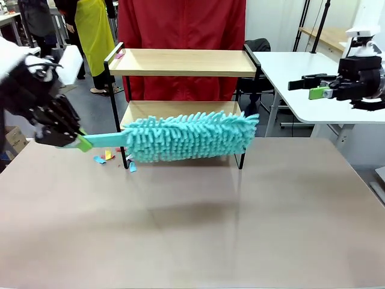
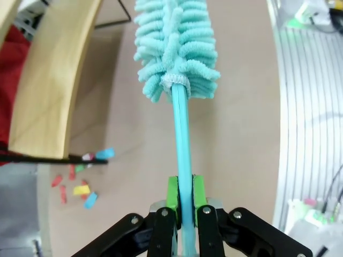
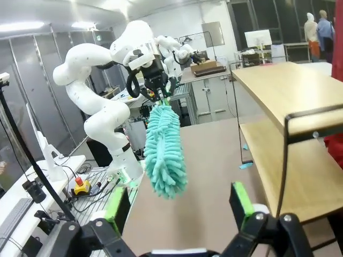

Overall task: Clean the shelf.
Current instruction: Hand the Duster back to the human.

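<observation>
- Left end effector (image 1: 83,142) at the left side of the front view, well above the table (image 1: 192,229), green pads (image 2: 172,194) pressed on the thin teal handle of a duster (image 1: 189,136).
- Same pinch seen from the left wrist: handle running straight up between the two pads to the fluffy teal head (image 2: 174,48).
- Duster held roughly level, head stretched in front of the lower board (image 1: 174,109) of the shelf (image 1: 183,62), covering most of that board's front edge; whether touching the board or the table, cannot tell.
- Shelf standing at the far middle of the table, two light wooden boards in a thin black frame, top board bare apart from a small pink bit at its left end.
- Small coloured paper scraps (image 1: 102,158) scattered on the table by the shelf's front left leg, also visible in the left wrist view (image 2: 81,189) just beside the board's end.
- Right end effector (image 1: 313,88) raised at the right of the front view, well apart from the shelf, fingers spread and holding nothing.
- From the right wrist: spread green-padded fingers (image 3: 242,199) at the bottom, shelf (image 3: 289,96) to the right, duster (image 3: 163,152) hanging from the left arm farther off.
- Person in a red garment (image 1: 180,24) standing just behind the shelf.
</observation>
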### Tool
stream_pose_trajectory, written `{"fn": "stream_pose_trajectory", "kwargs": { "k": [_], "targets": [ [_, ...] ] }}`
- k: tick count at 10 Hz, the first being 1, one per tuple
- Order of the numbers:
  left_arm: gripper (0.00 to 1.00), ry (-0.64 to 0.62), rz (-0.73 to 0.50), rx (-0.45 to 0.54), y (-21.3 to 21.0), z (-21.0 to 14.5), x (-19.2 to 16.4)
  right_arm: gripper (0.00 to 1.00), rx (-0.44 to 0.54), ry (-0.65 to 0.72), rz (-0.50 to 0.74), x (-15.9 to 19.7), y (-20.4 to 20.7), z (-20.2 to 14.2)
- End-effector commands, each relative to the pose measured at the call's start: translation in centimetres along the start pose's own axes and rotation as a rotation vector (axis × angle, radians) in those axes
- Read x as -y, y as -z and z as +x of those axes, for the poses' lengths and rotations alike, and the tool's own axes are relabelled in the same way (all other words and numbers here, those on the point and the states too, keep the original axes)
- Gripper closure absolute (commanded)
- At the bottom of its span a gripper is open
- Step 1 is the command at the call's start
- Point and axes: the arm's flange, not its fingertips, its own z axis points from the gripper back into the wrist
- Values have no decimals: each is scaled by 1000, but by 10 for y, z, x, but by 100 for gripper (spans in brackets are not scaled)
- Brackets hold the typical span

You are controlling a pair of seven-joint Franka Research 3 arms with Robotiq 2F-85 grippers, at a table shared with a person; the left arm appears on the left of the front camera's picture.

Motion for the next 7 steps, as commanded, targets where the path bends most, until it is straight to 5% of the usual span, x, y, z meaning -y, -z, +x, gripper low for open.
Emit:
{"fn": "stream_pose_trajectory", "kwargs": {
  "k": [1, 4, 7],
  "targets": [
    [87, 16, 18, 120, 25, 0, 0, 0, 30, -74, -15, -16, 23, 2],
    [87, 36, 13, 168, 42, -5, 4, 0, 39, -132, -36, -9, 48, -7],
    [87, 11, 16, 115, 36, 7, -4, 0, 24, -112, -57, -4, 51, -14]
  ]
}}
